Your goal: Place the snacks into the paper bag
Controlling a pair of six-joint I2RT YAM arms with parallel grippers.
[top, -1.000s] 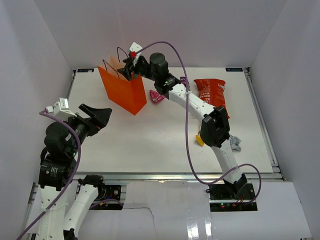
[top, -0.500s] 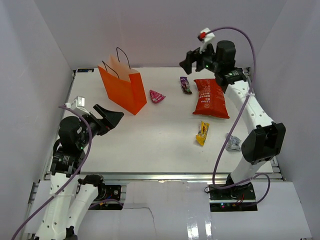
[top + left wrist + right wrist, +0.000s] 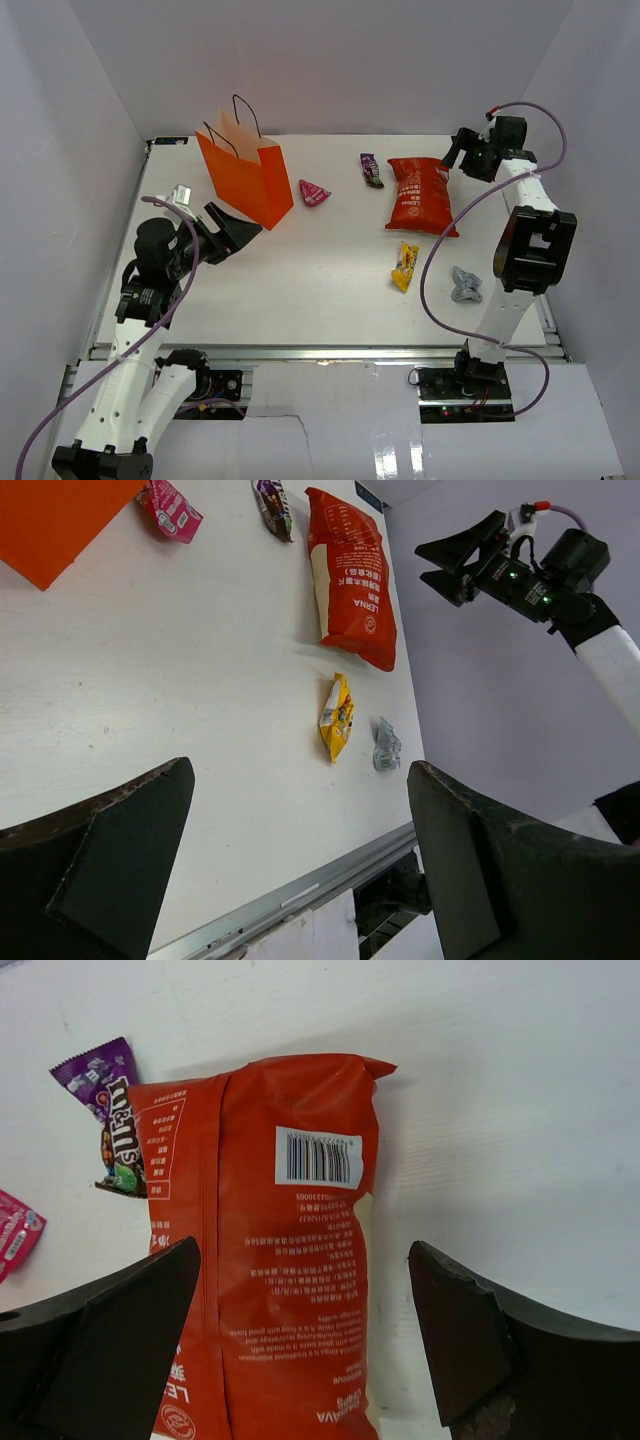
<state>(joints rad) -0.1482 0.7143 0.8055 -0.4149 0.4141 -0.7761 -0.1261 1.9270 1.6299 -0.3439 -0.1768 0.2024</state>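
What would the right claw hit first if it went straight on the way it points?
Probably the red crisp bag, lying flat straight ahead of the open right gripper; nothing shows between them, though depth is unclear.

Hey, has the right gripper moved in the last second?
Yes: the right gripper swung rightward, from above the orange paper bag to past the red crisp bag.

Top camera: overlooks whole counter (image 3: 300,290). Left wrist: oblique, distant. Right wrist: close above red crisp bag (image 3: 270,1260), visible in all views.
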